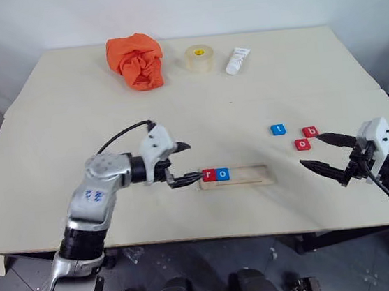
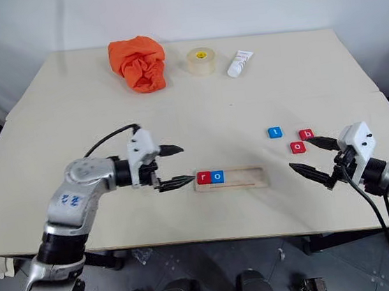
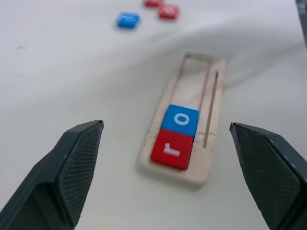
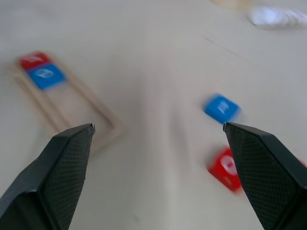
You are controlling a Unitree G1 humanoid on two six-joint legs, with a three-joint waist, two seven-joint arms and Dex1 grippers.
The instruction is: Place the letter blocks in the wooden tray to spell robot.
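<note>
A: Wooden tray [image 1: 235, 177] is lying near the surface's [image 1: 72, 117] front edge, red r [image 1: 209, 175] and blue o [image 1: 222, 174] sitting at its left end.

B: Blue tile [image 1: 278, 130] and two red tiles [image 1: 306, 138], probably o and b, are lying right of it. Left pincer [image 1: 180, 164] and right pincer [image 1: 322, 151] are both gaping, holding nothing.

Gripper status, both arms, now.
Left gripper: open, empty, beside the pale wooden tray at its end with the red r tile.
Right gripper: open, empty, near the loose red tiles.

The r block [image 1: 209, 175] and an o block [image 1: 223, 174] sit side by side at the left end of the wooden tray [image 1: 254, 176]; the t block [image 1: 278, 130], b block [image 1: 310, 131] and other o block [image 1: 303, 144] lie on the table [image 1: 70, 103] to the tray's right, a bit farther back.
</note>
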